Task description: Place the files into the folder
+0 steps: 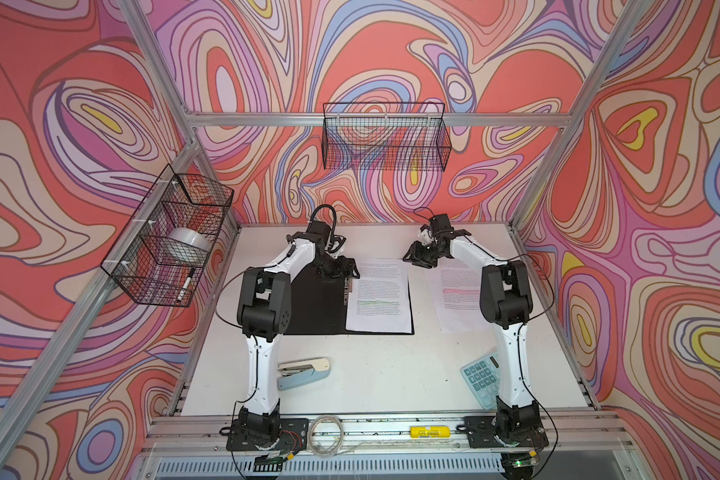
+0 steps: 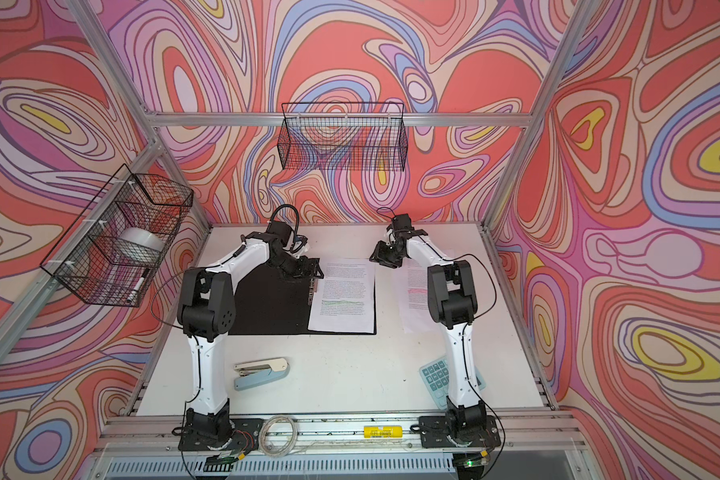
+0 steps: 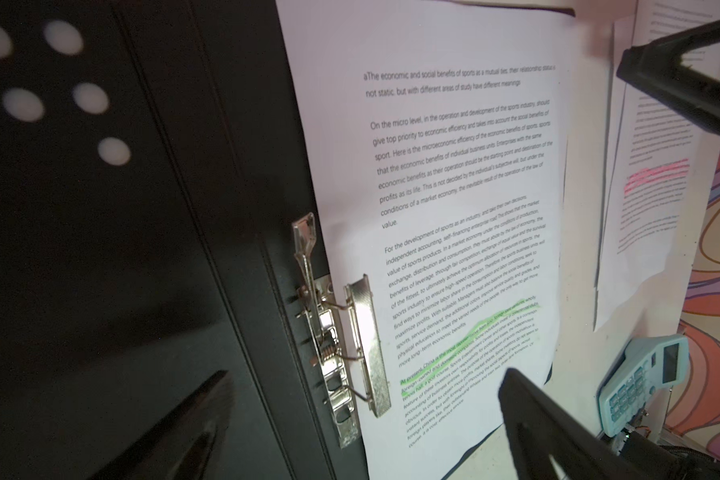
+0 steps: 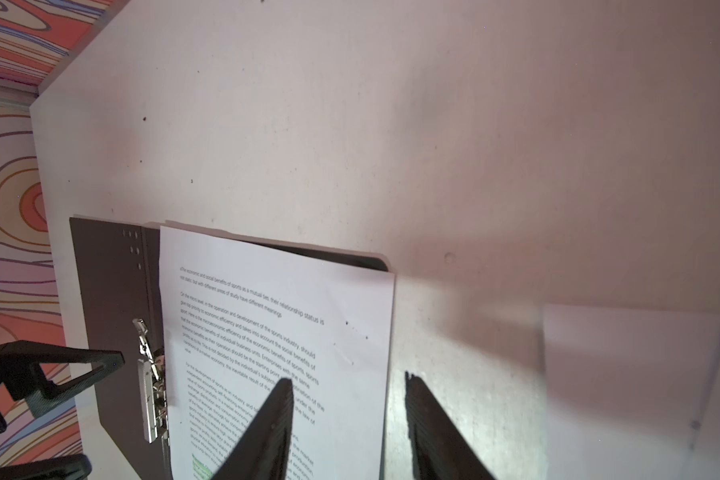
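Stapler, one, and calculator, one, near the table's front edge. One open folder. Two paper stacks: green-marked stack on it, pink-marked stack beside it. Left claw wide apart, right claw apart; both empty.

In a top view, in the middle of the frame: folder lying open on the table. On its right half, some files, with the clip at their left edge. Right of the folder, on the table, other files, apart from it. Lower left: stapler. Lower right: calculator. Left of the table, up on the wall, a basket holding a white bowl and a pen. Above the table, on the back wall, another basket.
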{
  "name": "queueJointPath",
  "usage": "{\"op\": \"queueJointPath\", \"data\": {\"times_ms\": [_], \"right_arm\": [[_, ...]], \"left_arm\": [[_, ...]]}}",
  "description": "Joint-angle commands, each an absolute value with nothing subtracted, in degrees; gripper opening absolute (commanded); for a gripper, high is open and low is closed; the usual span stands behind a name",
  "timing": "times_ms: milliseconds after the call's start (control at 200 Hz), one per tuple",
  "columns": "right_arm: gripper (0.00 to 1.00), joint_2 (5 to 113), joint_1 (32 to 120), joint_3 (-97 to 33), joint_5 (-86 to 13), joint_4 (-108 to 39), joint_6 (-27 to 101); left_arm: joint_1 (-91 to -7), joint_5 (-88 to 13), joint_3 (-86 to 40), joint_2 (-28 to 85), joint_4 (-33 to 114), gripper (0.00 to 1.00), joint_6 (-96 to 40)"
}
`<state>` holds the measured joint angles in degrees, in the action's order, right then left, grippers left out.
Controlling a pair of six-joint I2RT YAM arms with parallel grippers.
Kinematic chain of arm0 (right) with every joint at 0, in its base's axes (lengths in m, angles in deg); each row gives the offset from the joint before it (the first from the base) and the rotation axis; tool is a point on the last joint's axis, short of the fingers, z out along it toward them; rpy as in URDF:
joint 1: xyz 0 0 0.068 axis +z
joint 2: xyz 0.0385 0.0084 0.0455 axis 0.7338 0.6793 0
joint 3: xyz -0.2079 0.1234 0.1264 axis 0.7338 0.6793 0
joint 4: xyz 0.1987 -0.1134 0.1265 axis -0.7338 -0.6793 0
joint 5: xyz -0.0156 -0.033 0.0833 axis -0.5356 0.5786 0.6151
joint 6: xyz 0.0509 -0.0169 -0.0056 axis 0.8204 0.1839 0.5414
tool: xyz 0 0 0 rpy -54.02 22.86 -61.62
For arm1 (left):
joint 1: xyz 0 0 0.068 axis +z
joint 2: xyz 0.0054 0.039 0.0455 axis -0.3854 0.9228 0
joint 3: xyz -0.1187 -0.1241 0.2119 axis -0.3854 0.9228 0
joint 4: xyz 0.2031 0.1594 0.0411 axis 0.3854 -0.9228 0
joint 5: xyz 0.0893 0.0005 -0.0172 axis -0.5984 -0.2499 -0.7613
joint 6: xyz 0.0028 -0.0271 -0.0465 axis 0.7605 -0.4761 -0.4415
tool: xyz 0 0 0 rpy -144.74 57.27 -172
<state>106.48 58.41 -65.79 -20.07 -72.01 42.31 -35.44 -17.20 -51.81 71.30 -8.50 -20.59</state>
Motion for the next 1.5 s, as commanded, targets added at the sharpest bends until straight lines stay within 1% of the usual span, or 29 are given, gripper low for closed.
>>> {"op": "queueJointPath", "data": {"times_ms": [0, 351, 726, 1087, 1252, 1377, 1492], "right_arm": [[0.46, 108.89, 58.07, -67.84, -19.31, -71.78, 42.44], [0.46, 112.4, 57.93, -71.49, -17.99, -72.88, 42.09], [0.45, 115.83, 57.93, -75.01, -12.41, -71.9, 42.83], [0.45, 114.07, 57.93, -74.58, -11.81, -70.41, 42.0], [0.47, 109.96, 57.93, -72.43, -18.33, -68.53, 42.7], [0.48, 103.83, 57.76, -70.73, -25.27, -67.96, 42.28], [0.49, 95.55, 56.57, -65.19, -32.22, -68.0, 42.44]], "left_arm": [[-35.52, -17.91, -52.65, 73.02, -9.67, 1.0, -19.76], [-35.59, -16.83, -53.1, 74.73, -9.41, 1.0, -19.42], [-35.59, -14.36, -53.38, 75.6, -9.14, 1.0, -18.89], [-35.59, -14.19, -54.08, 76.16, -9.15, 1.0, -18.8], [-35.16, -17.98, -55.01, 73.7, -10.51, 1.0, -17.39], [-34.88, -22.04, -56.67, 69.58, -12.53, 1.0, -14.92], [-35.05, -23.16, -58.98, 65.47, -14.63, 1.0, -14.11]]}}
